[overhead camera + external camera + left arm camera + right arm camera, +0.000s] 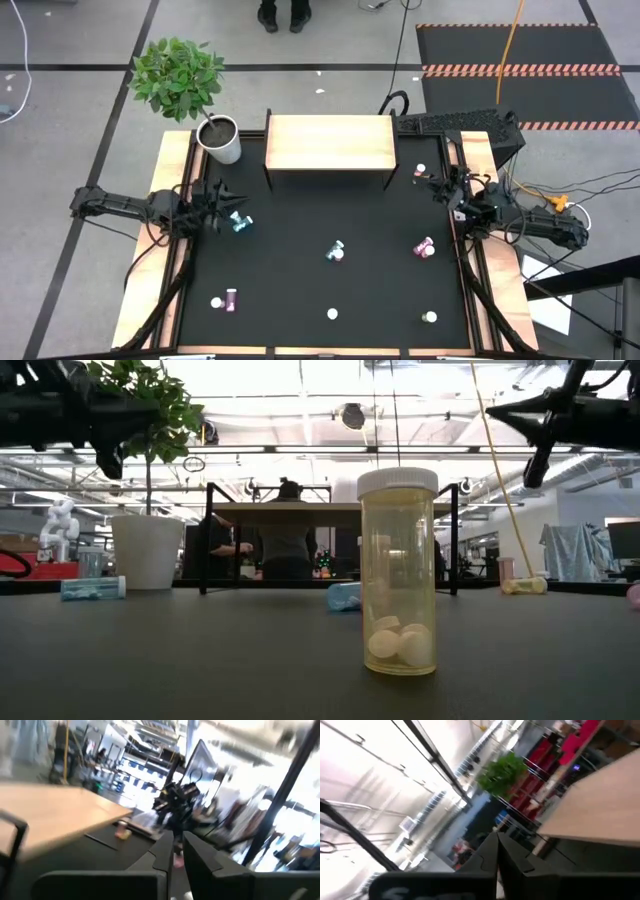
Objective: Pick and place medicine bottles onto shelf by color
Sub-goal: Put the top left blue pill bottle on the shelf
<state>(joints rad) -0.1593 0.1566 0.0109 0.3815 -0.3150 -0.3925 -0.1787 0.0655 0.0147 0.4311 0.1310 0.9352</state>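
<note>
Several small white-capped medicine bottles are scattered on the black table. A teal one (240,222) lies near my left gripper, and another teal one (336,252) lies mid-table. A pink one (425,247) lies at the right and another pink one (228,299) at the near left. A yellow one (400,575) stands upright at the near edge, on its base. The wooden shelf (330,145) stands at the far middle, its top bare. My left gripper (222,195) hovers shut at the left edge. My right gripper (437,185) hovers shut at the right edge. Both hold nothing.
A white pot with a green plant (220,140) stands at the far left corner beside the shelf. A pale green bottle (430,318) stands at the near right, and a small bottle (421,172) lies by the shelf's right leg. A person stands beyond the table (288,540).
</note>
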